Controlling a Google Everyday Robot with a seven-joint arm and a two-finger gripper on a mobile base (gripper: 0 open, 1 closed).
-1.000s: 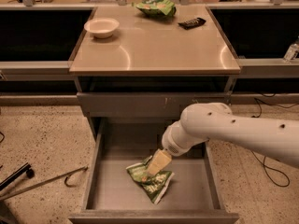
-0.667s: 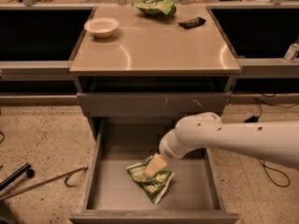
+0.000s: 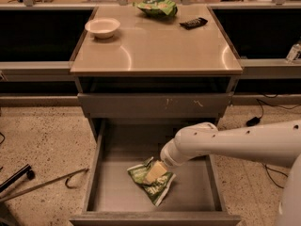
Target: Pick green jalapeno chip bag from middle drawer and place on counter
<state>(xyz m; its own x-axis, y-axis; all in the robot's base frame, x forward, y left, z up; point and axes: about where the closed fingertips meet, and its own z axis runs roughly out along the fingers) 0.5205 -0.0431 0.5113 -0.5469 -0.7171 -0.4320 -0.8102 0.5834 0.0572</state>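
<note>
The green jalapeno chip bag lies crumpled on the bare bottom of the open middle drawer, near its centre. My gripper reaches down into the drawer from the right on a white arm. Its tan tip is coming down over the bag's upper half and hides part of it. The tan counter sits above the drawer cabinet.
On the counter stand a white bowl at back left, a lighter green puffy bag at the back and a small dark packet. A closed drawer front is above the open drawer. A metal rod and cables lie on the floor.
My arm has moved lower into the drawer, bringing the gripper closer to the bag. The bag has stayed in place.
</note>
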